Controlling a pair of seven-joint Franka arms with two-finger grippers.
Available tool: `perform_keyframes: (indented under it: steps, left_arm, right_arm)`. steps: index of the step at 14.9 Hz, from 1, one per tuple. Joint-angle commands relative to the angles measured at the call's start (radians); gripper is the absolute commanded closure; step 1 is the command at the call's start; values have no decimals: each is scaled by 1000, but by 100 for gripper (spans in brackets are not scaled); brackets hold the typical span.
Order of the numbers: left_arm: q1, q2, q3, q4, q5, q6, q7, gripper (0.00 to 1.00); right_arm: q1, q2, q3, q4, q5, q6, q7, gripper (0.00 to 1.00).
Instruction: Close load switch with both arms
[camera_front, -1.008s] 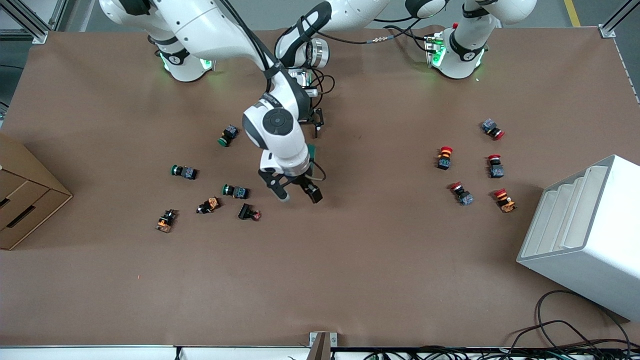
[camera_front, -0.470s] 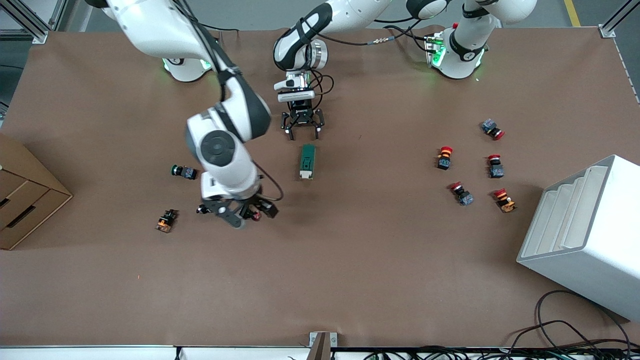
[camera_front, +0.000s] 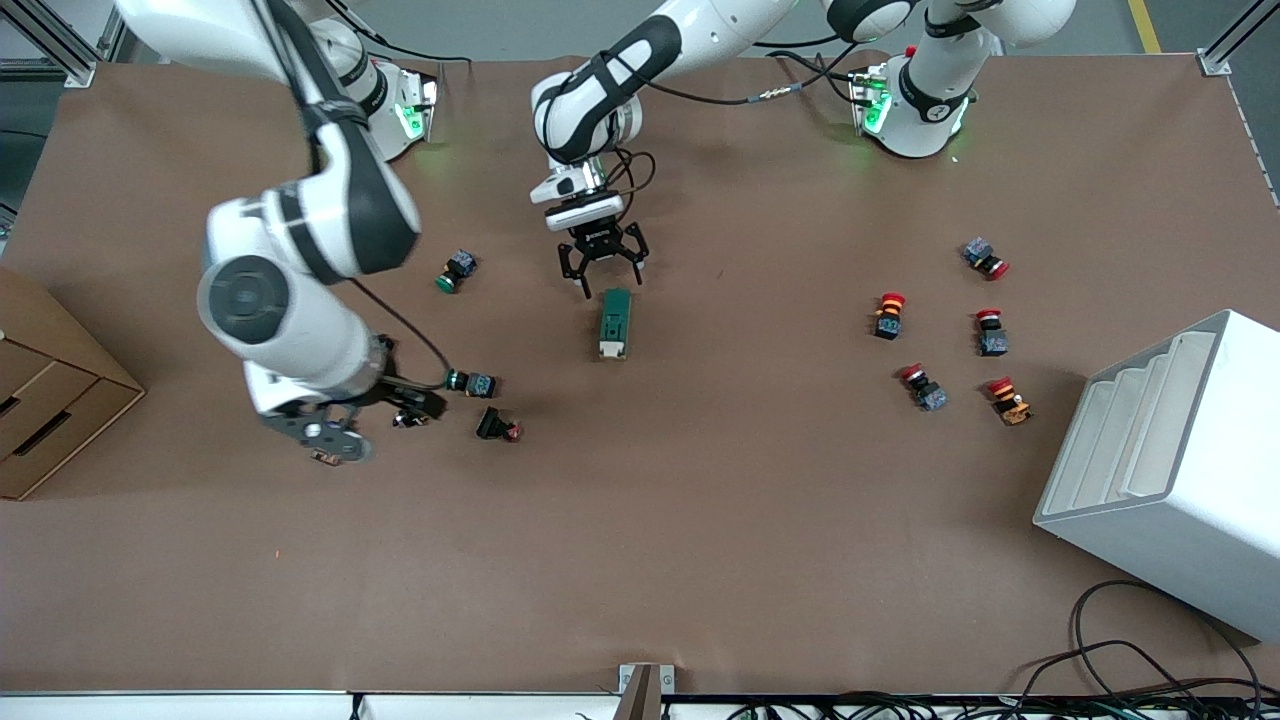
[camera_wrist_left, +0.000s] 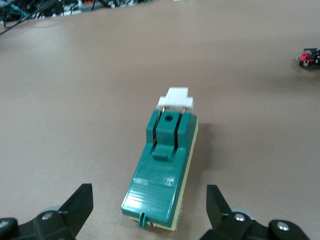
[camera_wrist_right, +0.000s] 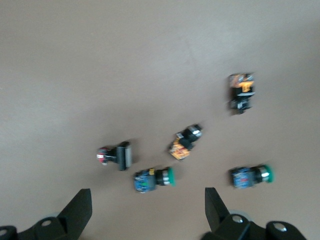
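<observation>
Right gripper (camera_front: 365, 420) now away; load switch (camera_front: 614, 323) between spread left fingers (camera_wrist_left: 76, 209).

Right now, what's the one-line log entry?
switch: on table, untouched | left gripper: open, over its end | right gripper: open, over green buttons

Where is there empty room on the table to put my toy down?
The wide bare table nearer the camera than the load switch is free, as is the stretch between it and the red-capped buttons. It is crowded around the green-capped buttons under the right gripper.
</observation>
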Motion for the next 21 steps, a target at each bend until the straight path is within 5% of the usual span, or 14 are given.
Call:
perform_keyframes:
  steps: [1,7,13,21]
  left_arm:
    - [32,-41,7,54,-115,1,168,0]
    - [148,-49,-1,197,-213,-4,449,0]
    - [311,-211,-2,200,-402,-2,727,0]
    - [567,-387,1,200,-661,-4,1123,0]
  right_arm:
    - [-84,-57,22,-19,4,-54,-155,0]
    - [-176,-59,19,168,-6,-315,-321,0]
    - [-329,-62,18,219,-14,-443,-638,0]
    - [-357,-60,21,319,-15,-529,-642,0]
